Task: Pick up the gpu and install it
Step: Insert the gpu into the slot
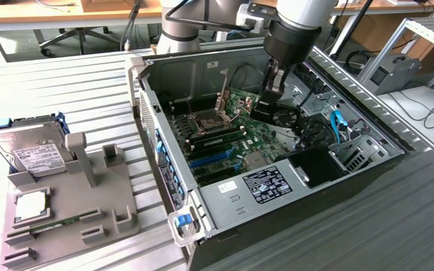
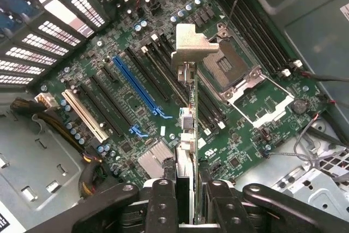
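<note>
Slatted tabletop, open PC case | pincer clamps gpu edge-on, hanging over motherboard | pickup done; card above the slots, not seated | install left.

Lighting: even, diffuse, bright; no single source visible. Shadows: soft; the computer case interior is darker, deepest beside the gripper. Glare: pale sheen on the slatted table; bright highlight on the gpu bracket ahead of the gripper. Focus: motherboard sharp; fingers soft and dark.
</note>
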